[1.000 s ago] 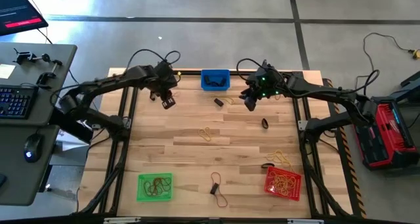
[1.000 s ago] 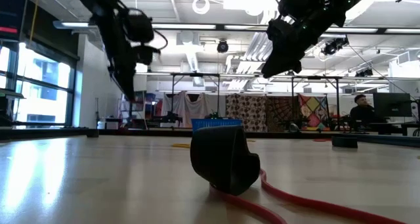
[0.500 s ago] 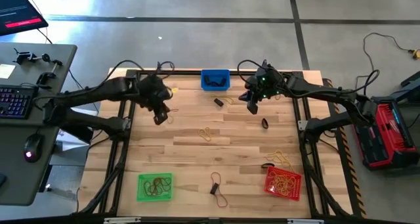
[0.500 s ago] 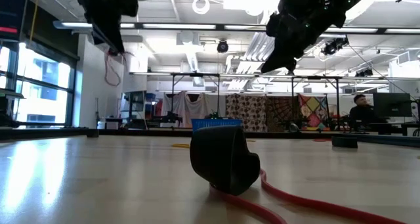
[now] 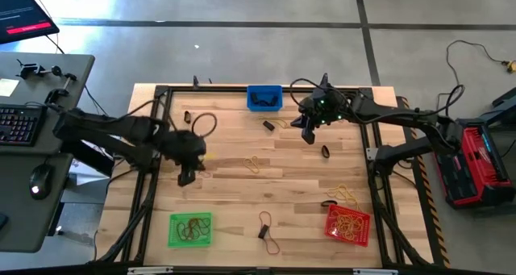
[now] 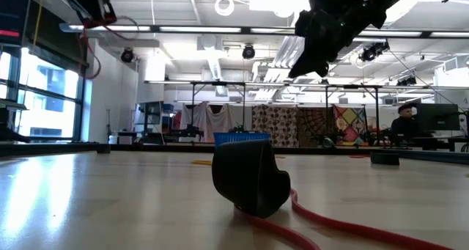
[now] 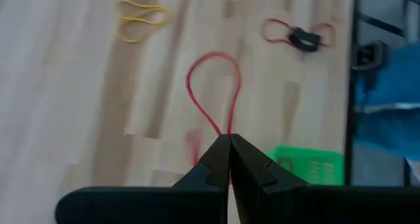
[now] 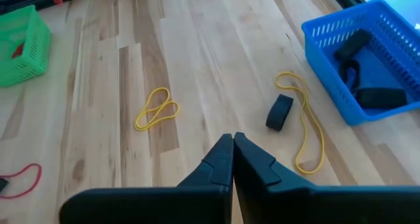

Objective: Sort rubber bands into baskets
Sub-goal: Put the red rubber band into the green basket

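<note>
My left gripper (image 5: 187, 175) hangs over the table's left half, shut on a red rubber band (image 7: 213, 86). In the low view this gripper (image 6: 91, 8) is high at the left. My right gripper (image 5: 309, 135) is shut on nothing and hovers near the far edge, above a black band and a long yellow band (image 8: 303, 122). The blue basket (image 5: 264, 97) stands at the far edge with black bands in it. The green basket (image 5: 191, 230) is near the front left, the red basket (image 5: 348, 223) near the front right. My left gripper pinches the red band at one end of its loop (image 7: 223, 129) between its two fingertips. The fingers slant downward. The rest of the loop (image 6: 88, 52) hangs slack below them, lifted clear of the table.
Loose bands lie on the wood: a yellow one (image 5: 256, 164) mid-table, a black one (image 5: 326, 152), yellow ones (image 5: 343, 193) by the red basket, and a red and black pair (image 5: 266, 227) near the front. A desk with a keyboard (image 5: 18, 123) stands left of the table.
My left gripper has carried the red band from beside the blue basket toward the table's near edge and up, turning as it went; the band swings below it. My right gripper has stayed about where it was and shut on nothing.
</note>
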Tool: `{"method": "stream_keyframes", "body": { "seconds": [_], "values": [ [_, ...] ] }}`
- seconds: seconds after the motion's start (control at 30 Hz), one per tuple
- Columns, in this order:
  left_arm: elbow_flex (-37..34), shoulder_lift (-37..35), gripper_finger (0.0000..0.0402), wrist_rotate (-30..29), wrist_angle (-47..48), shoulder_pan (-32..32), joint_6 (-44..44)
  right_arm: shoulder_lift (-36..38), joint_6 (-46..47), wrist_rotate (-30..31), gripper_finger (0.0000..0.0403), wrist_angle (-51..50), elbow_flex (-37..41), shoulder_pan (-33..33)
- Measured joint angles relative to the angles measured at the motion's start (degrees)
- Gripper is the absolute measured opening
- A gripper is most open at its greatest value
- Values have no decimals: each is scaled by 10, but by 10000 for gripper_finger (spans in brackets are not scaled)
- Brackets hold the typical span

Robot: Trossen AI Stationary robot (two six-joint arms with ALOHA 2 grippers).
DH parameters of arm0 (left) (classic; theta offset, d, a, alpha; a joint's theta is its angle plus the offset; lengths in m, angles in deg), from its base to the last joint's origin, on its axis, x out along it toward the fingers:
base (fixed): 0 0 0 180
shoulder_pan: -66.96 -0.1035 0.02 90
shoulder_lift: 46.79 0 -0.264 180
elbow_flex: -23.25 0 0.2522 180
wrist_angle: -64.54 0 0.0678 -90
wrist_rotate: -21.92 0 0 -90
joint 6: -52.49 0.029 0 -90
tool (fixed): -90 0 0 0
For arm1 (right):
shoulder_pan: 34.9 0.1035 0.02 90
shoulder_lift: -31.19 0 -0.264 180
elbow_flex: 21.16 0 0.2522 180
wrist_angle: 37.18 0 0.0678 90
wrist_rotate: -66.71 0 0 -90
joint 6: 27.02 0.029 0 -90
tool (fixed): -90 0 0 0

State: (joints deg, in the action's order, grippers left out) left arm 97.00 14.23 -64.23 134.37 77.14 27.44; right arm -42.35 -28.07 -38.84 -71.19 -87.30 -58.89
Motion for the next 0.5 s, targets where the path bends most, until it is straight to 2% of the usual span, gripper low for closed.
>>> {"method": "stream_keyframes", "body": {
  "seconds": [0.27,0.5],
  "values": [
    [0,10,0,-6,-30,129,-85,0,26,42,0,2,0,19],
    [0,44,0,-51,-40,220,-193,0,51,60,0,7,0,32]
  ]
}}
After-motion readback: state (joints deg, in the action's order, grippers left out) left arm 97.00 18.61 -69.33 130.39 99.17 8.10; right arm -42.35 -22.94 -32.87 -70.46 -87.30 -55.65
